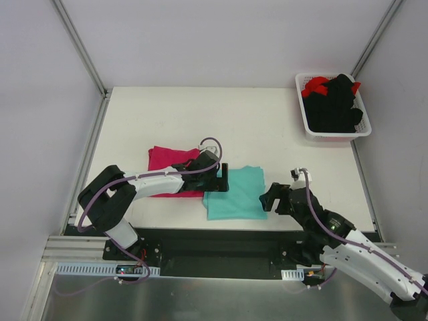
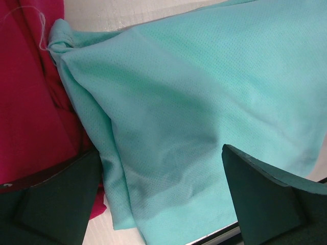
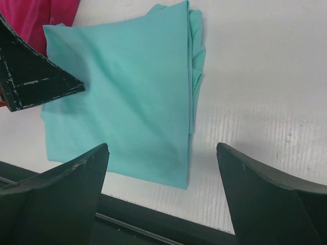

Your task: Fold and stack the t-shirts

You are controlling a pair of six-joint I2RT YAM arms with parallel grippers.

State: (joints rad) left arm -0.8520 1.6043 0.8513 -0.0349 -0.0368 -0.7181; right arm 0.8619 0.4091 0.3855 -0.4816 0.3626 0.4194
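Note:
A folded teal t-shirt (image 1: 235,194) lies near the table's front edge. A folded magenta t-shirt (image 1: 172,167) lies just to its left, touching it. My left gripper (image 1: 222,179) is open and empty, low over the teal shirt's left edge where the two shirts meet (image 2: 153,153). My right gripper (image 1: 271,198) is open and empty, just right of the teal shirt's near right corner (image 3: 153,102). The magenta shirt also shows in the left wrist view (image 2: 30,102) and the right wrist view (image 3: 46,15).
A white basket (image 1: 309,127) at the back right holds black (image 1: 334,107) and red (image 1: 315,85) garments. The white table (image 1: 254,127) ends at a black rail close in front of the teal shirt's near edge (image 3: 153,224).

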